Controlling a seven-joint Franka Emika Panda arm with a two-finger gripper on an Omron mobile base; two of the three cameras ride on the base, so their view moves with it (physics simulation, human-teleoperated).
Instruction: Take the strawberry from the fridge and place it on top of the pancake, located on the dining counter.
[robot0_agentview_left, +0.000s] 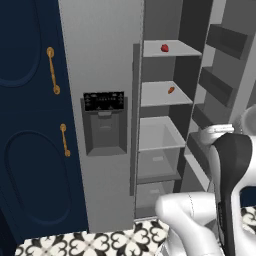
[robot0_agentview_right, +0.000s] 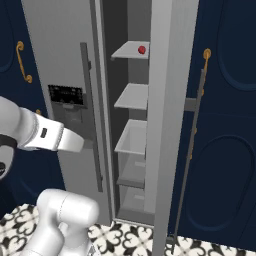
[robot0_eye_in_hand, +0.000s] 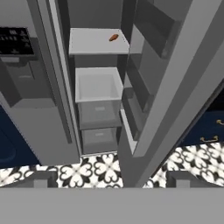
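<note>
Strawberry (robot0_agentview_left: 164, 48) on top shelf (robot0_agentview_left: 170, 49) of fridge (robot0_agentview_left: 100, 75), near middle of shelf, untouched. Same berry (robot0_agentview_right: 142, 49) seen from right base view through gap of opened right door (robot0_agentview_right: 167, 100). Small orange item (robot0_agentview_left: 171, 90) one shelf below, also at (robot0_eye_in_hand: 113, 37) in hand view. Left door closed, black control panel (robot0_agentview_left: 104, 101) and dispenser recess (robot0_agentview_left: 105, 131) on it. Gripper (robot0_eye_in_hand: 109, 179) spread wide, nothing between tips, pointed at lower fridge interior and clear drawers (robot0_eye_in_hand: 97, 83); well short of shelves. Navy cabinets with brass handles (robot0_agentview_left: 52, 70) left of fridge. Patterned black-and-white floor tile (robot0_eye_in_hand: 87, 168) below.
</note>
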